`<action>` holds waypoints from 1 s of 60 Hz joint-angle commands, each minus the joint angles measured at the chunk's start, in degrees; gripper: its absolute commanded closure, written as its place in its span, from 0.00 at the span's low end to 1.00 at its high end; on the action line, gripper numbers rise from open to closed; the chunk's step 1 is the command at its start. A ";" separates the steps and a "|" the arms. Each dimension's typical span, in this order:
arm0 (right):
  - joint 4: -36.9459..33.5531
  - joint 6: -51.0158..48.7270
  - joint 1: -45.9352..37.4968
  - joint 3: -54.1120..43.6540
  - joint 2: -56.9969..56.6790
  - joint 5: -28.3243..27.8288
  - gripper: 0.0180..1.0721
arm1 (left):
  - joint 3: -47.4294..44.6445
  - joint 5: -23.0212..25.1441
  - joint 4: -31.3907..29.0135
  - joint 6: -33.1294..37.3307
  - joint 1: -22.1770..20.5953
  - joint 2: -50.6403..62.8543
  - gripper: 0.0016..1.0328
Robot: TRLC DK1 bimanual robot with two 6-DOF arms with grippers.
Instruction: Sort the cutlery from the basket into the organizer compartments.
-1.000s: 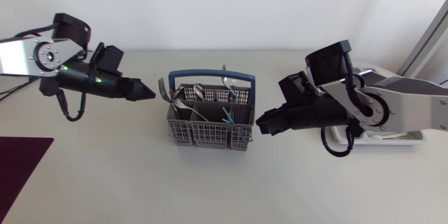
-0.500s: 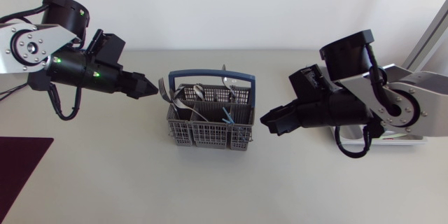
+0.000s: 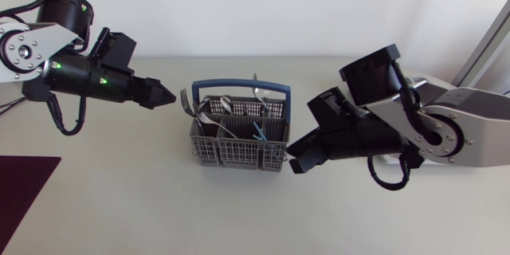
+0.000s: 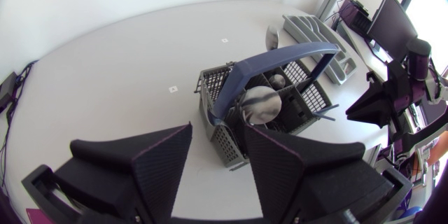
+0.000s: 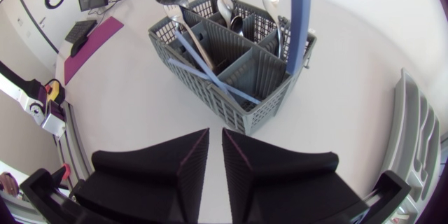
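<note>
While the pale tabletop (image 3: 143, 207) carries everything, the head view alone shows both of my arms at once: my left arm (image 3: 80, 80) comes in from one side and my right arm (image 3: 382, 131) from the other, each pointing at the grey basket (image 3: 239, 157) between them and touching nothing. My left jaws stand apart with a clear gap, hovering short of the basket's end; my right jaws are drawn nearly together, empty, just beside the opposite end. In the head view my right arm covers most of the organizer (image 3: 476, 156), but the left wrist view shows its ridged grey compartments (image 4: 315, 31) lying beyond the basket (image 4: 227, 143). The right wrist view catches one edge of it (image 5: 414, 147) off to the side of the basket (image 5: 238, 105). The blue handle (image 3: 239, 86) arches over the basket. The cutlery sits in it: a fork (image 3: 185, 100) leaning out at the left arm's end, a spoon (image 4: 260, 105) whose bowl shines in the left wrist view, and crossed blue-handled pieces (image 5: 196, 52) plain in the right wrist view. A dark purple mat (image 3: 24, 179) lies at the tabletop's corner.
</note>
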 commanded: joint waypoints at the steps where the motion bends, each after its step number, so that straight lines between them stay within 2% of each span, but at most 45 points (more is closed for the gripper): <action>1: 1.02 -1.01 1.27 -0.80 3.11 -0.20 0.89 | -1.79 -0.12 -0.12 0.02 0.41 -0.67 0.49; 11: 5.24 -1.01 1.27 0.69 9.17 -0.02 0.89 | -1.97 -0.12 0.14 -0.07 0.58 -0.50 0.49; 29: 11.83 -2.06 -1.45 1.04 12.51 6.66 0.89 | -2.76 -0.12 0.93 -0.07 0.58 -0.32 0.49; 36: 10.77 -3.21 -1.36 0.16 11.10 6.48 0.89 | -3.02 -0.12 0.93 -0.42 0.23 -0.41 0.49; 42: 7.08 -3.21 -0.48 -1.42 7.15 4.99 0.89 | -3.20 -0.12 1.02 -0.50 -0.12 -0.41 0.49; 50: 3.30 -3.03 -0.57 -2.74 2.14 3.76 0.87 | -2.67 -1.70 1.55 -1.38 -2.93 0.03 0.49; 57: 1.46 -2.77 -0.75 -3.00 -0.59 3.76 0.60 | -2.06 -4.69 3.83 -2.61 -4.69 0.91 0.49; 60: 0.75 -2.68 -0.75 -3.09 -1.64 3.67 0.56 | -1.27 -4.96 4.01 -2.79 -4.69 1.96 0.49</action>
